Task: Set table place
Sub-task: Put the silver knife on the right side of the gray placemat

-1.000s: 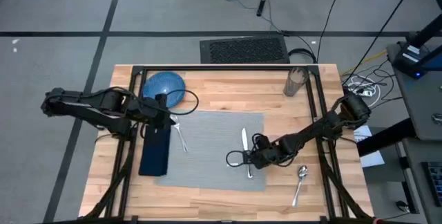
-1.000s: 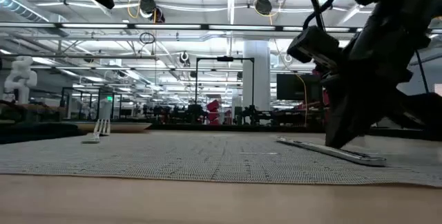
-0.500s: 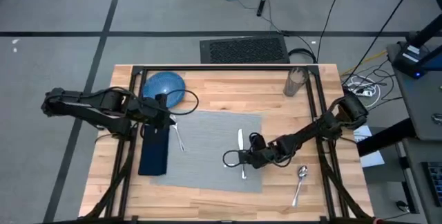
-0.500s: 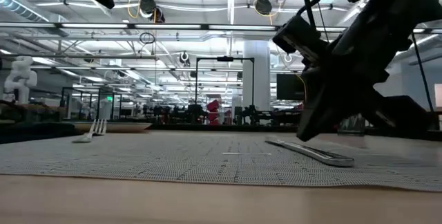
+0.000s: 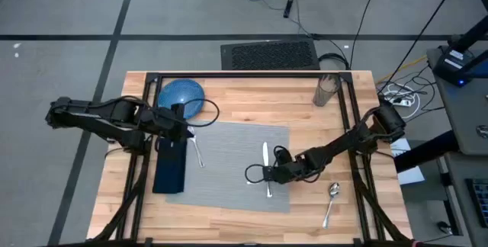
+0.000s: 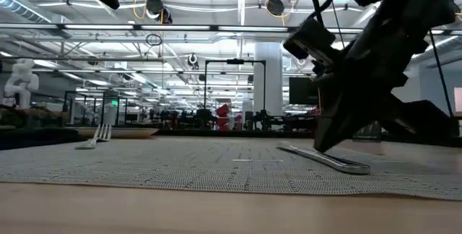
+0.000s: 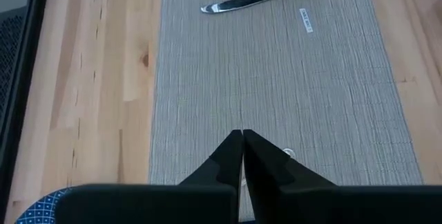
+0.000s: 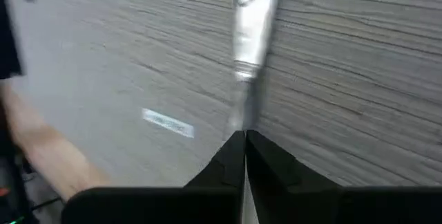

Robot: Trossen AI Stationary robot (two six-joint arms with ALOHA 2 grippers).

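The grey placemat [image 5: 229, 167] lies flat in the middle of the wooden table [image 5: 305, 117]. A knife [image 5: 266, 169] lies on its right part, with my right gripper [image 5: 270, 174] shut on it. My left gripper [image 5: 187, 129] is shut on nothing and hangs above the mat's far left corner, close by a fork [image 5: 198, 152] that lies on the mat. A navy napkin [image 5: 171, 165] covers the mat's left edge. The blue dish [image 5: 181, 96] rests on the bare wood at the far left. My right gripper meets the knife partway along its length [image 6: 323, 154], with the fingertips [image 8: 235, 151] closed together on it. The fingers slant down from the table's right side. The knife lies flat on the placemat [image 6: 216, 165]. The fingers themselves hide how they grip it.
A spoon [image 5: 331, 202] lies on the wood right of the mat, near the front. A glass [image 5: 326, 90] stands at the far right. Black frame rails [image 5: 244, 74] run along the table's far edge and both sides. The mat's white tag [image 7: 306, 20] is near the knife.
My right gripper has gone a little toward the table's left edge, staying shut. The knife has slid with it across the placemat, still flat. In the last half second both have kept still.
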